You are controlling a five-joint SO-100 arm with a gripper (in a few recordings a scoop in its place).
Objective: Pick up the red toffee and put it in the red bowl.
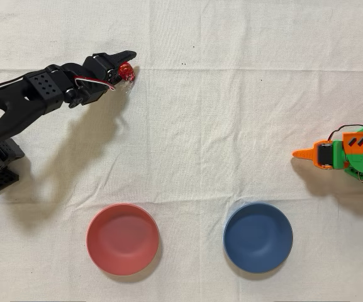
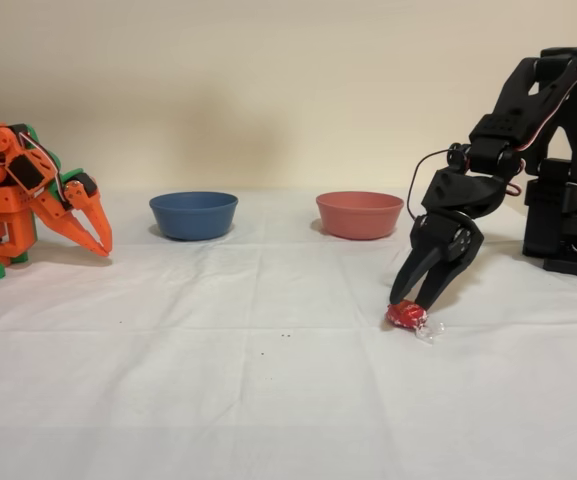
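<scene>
In the fixed view the black arm's claw [image 2: 411,302] points down at the tabletop [image 2: 268,400], its fingertips touching the red toffee [image 2: 405,316] lying on the cloth. Behind it stand the red bowl [image 2: 359,214] and, to its left, a blue bowl [image 2: 193,215]. An idle orange arm [image 2: 28,195] sits at far left.

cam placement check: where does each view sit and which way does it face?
Overhead view: mounted above, looking straight down at the cloth-covered table; the black arm reaches in from the left, its gripper at the red toffee.
Fixed view: table height, facing a plain wall; the black arm stands at right, fingers down at the toffee.
Shared: black arm, toffee, red bowl, blue bowl and idle orange arm, with left and right mirrored between views.
</scene>
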